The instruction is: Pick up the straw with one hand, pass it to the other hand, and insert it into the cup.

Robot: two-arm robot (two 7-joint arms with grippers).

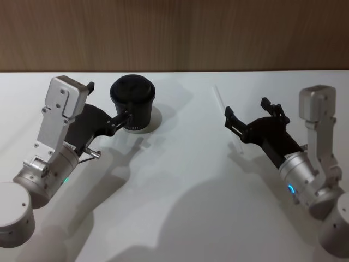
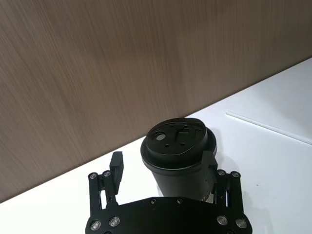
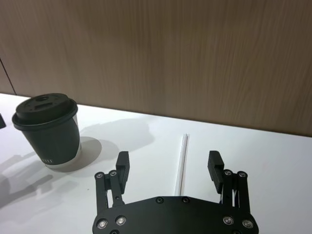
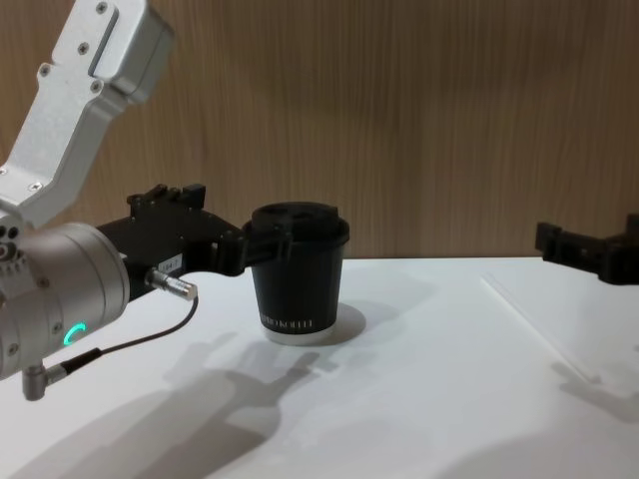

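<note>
Head view: extending forward over the table point(image 1: 180, 213).
Straddling the cup point(image 1: 132, 103) with left gripper point(image 2: 163, 163) spread open; holding right gripper point(image 3: 168, 160), equally spread, low over the straw point(image 3: 183, 161) lying flat, right of the cup.

A white table point(image 1: 180, 169) spread across the lower part of the head view, its top smooth, matte and plain. Soft grey shadows lay on it, the broadest and darkest toward the near edge and paler ones farther back. Behind the table stood a wall point(image 1: 174, 33) of brown wood-grain panelling, which met the table's far edge in a straight, level line. In the chest view the same panelling rose behind the table as a warm brown backdrop marked with fine streaks. In the right wrist view a thin dark seam point(image 3: 7, 78) crossed the panelling.
</note>
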